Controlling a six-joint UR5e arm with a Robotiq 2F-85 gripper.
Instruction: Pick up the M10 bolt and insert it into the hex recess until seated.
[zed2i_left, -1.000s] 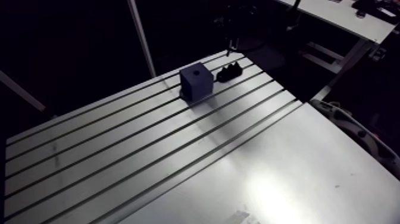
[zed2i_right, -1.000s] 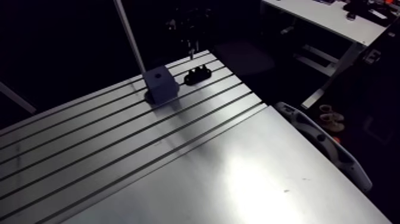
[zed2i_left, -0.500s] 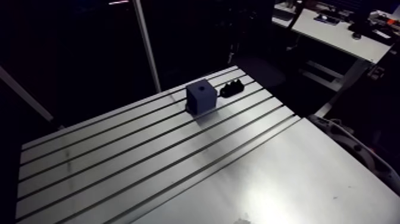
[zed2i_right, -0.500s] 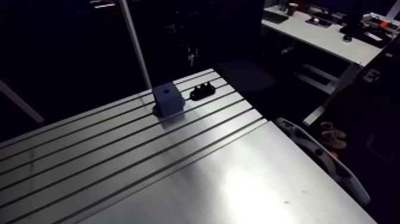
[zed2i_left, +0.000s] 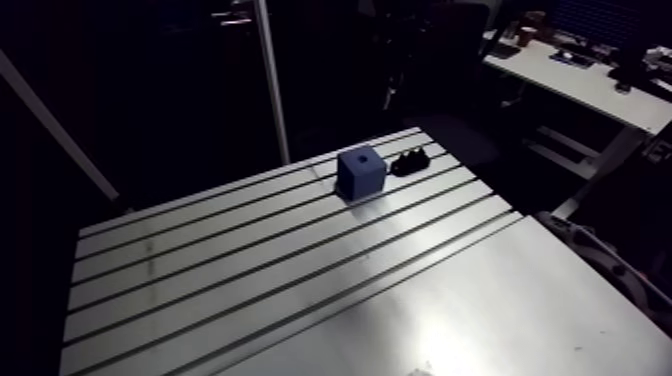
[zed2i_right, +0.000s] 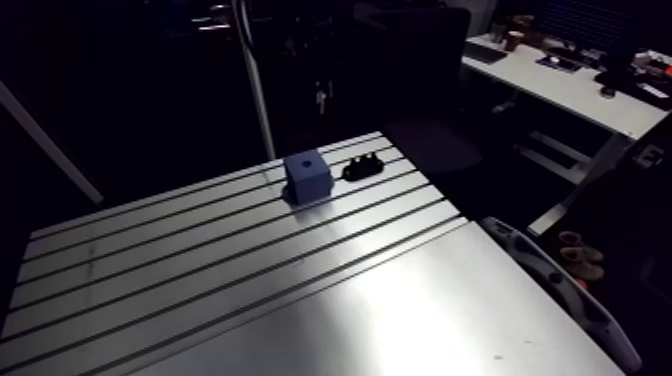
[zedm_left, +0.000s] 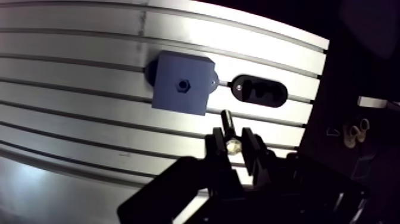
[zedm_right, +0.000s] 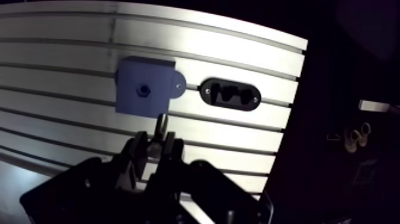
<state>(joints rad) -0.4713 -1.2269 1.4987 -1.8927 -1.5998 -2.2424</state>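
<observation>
Up close in the wrist view, the gripper (zedm_left: 232, 143) is clenched on the M10 bolt (zedm_left: 227, 122). Its two dark fingers (zedm_left: 213, 148) press on either side of the bolt's brassy head end, and the dark shank sticks out ahead of the fingertips. The bolt is held over bare table (zedm_left: 83, 113), above the slotted aluminium and clear of everything on it.

Just ahead of the bolt's tip sits the blue block (zedm_left: 169, 95), square on the slots, with the small dark hex recess (zedm_left: 183, 85) in the middle of its top face. The recess holds nothing. The shank's tip lies off the block's near corner, not over the recess.

Beside the block, and apart from it, a black oval holder (zedm_left: 259, 91) lies flat near the table's edge.

Farther off, the arm view shows the block (zed2i_left: 360, 172) and holder (zed2i_left: 410, 161) side by side at the table's far end.
</observation>
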